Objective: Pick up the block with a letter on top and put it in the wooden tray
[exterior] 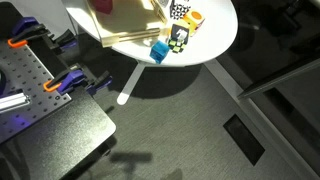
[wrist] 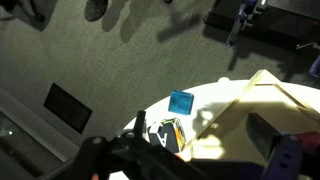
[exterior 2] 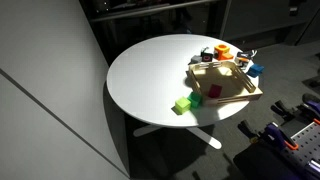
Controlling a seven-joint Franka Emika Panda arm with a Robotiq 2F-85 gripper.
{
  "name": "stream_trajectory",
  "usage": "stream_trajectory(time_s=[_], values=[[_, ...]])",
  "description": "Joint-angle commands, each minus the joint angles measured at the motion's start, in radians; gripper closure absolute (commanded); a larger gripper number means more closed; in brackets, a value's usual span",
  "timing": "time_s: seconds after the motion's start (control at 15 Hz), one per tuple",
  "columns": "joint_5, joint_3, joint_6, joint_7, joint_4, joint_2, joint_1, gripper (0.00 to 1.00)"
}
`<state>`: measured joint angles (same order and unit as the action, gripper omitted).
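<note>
Up top, wooden tray (exterior: 130, 22) cropped.

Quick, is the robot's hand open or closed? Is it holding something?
Gripper: open, holding nothing. Its fingers are wide apart at the bottom of the wrist view.
</note>
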<state>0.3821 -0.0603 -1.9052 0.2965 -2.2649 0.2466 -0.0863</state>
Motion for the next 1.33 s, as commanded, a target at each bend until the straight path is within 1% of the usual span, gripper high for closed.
stream_trajectory(time_s=[0.0, 0.47, 0.67, 0.87, 1.27], values=[[0.002, -0.009, 0.003, -0.002, 0.002, 0.000, 0.010, 0.00], [0.002, -0.010, -0.001, -0.003, 0.004, -0.005, 0.009, 0.00], [0.002, -0.019, -0.039, 0.005, 0.003, -0.029, 0.005, 0.00], [-0.003, -0.031, -0.095, 0.016, 0.005, -0.065, 0.002, 0.00], [-0.012, -0.049, -0.249, 0.009, -0.007, -0.135, -0.006, 0.00]])
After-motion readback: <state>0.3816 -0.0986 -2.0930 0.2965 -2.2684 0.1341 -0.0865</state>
